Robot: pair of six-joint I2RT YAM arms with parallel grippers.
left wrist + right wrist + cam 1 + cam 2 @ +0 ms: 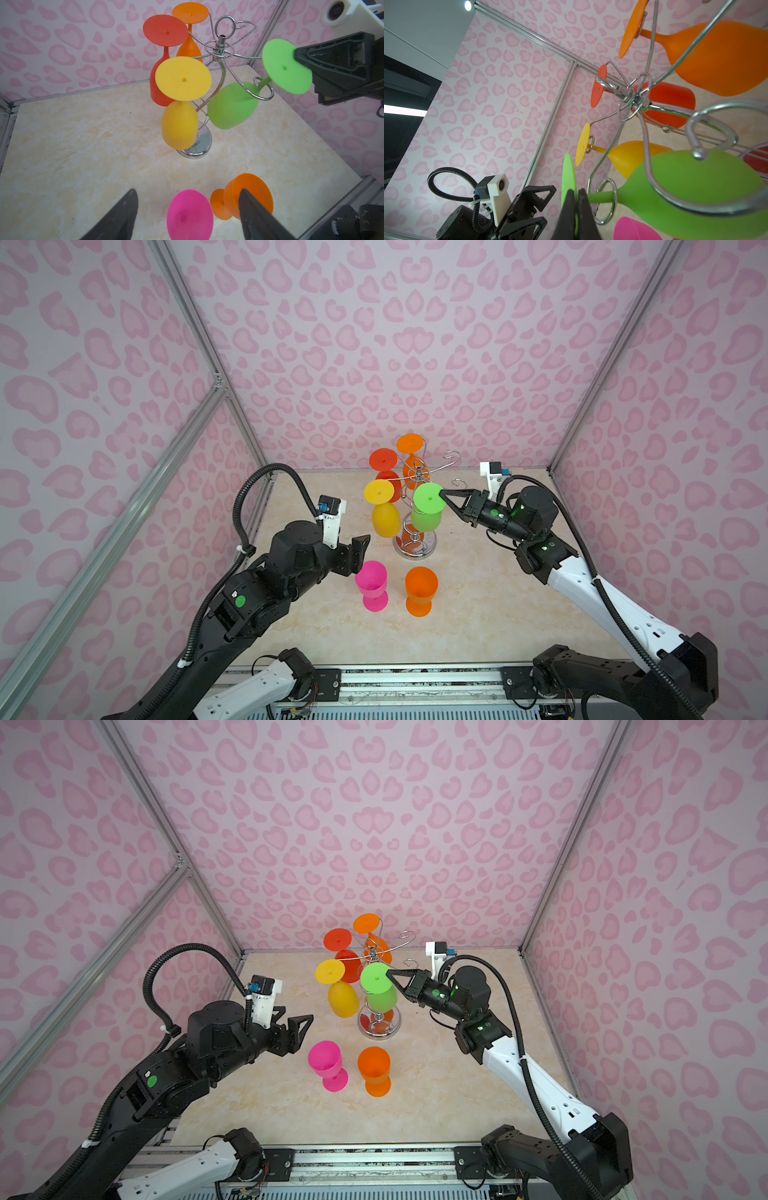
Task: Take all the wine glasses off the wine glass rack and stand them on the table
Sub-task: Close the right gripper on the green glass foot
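- In both top views the right gripper (443, 494) is clenched on the foot rim of the green wine glass (427, 519). That glass hangs bowl-down on the wine glass rack (415, 551).
- The left gripper (360, 544) waits spread and empty near the pink glass (371, 583). Pink and an orange glass (421, 588) already stand upright on the table (478, 614).
- A yellow glass (385, 519) and others behind it still hang on the rack.
- The left wrist view adds what the top views hide: the green glass is tipped aslant, its stem inside the wire loop (270, 97) of a rack arm. It's not free yet!
- The right wrist view shows the pinch up close, two fingers squeezing the thin green disc.
- Left to do, by my reading: slide the stem out of the loop and set the glass down.
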